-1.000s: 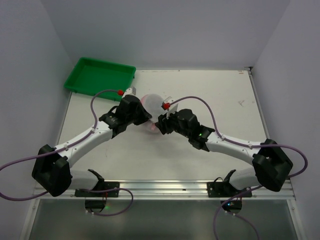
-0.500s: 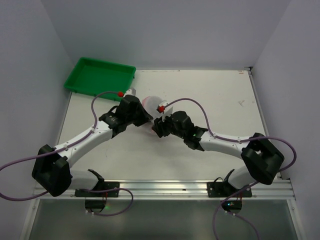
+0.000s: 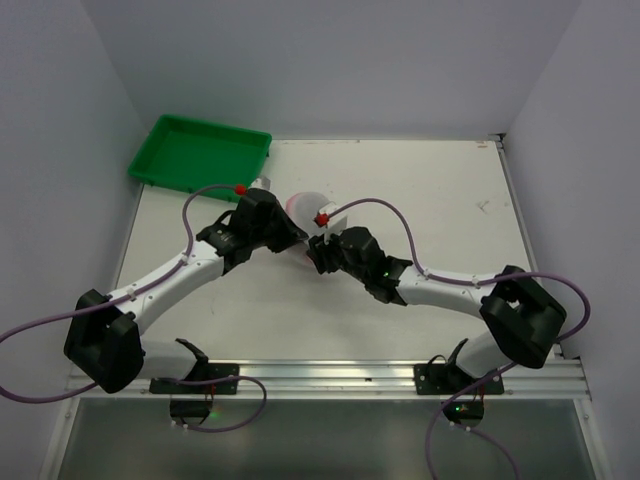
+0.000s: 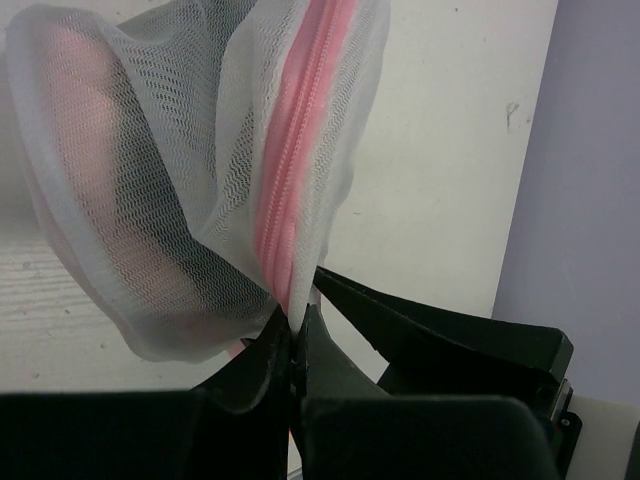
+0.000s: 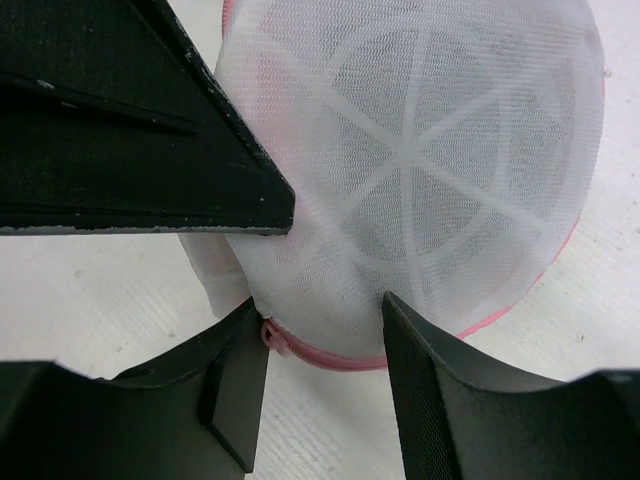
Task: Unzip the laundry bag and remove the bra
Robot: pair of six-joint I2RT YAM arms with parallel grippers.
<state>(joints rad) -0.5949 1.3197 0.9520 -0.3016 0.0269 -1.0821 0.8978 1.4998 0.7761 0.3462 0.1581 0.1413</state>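
The laundry bag [image 3: 300, 207] is a white mesh dome with a pink zipper rim, held up above mid-table between the two wrists. In the left wrist view the bag [image 4: 170, 170] hangs from my left gripper [image 4: 297, 322], which is shut on the bag's edge by the pink zipper [image 4: 290, 180]. In the right wrist view the bag [image 5: 430, 170] fills the frame. My right gripper [image 5: 325, 335] is open, its fingers either side of the pink zipper rim [image 5: 330, 355], with the small pink zipper pull [image 5: 270, 335] against the left finger. The bra is hidden inside; only a pink tint shows through the mesh.
A green rectangular tray [image 3: 200, 152] stands at the table's far left corner. White walls enclose the table on three sides. The left gripper's finger [image 5: 130, 110] shows as a dark wedge at the upper left of the right wrist view.
My right arm has moved down, bringing its open gripper up against the bag's near rim. The left gripper has held its grip with little movement.
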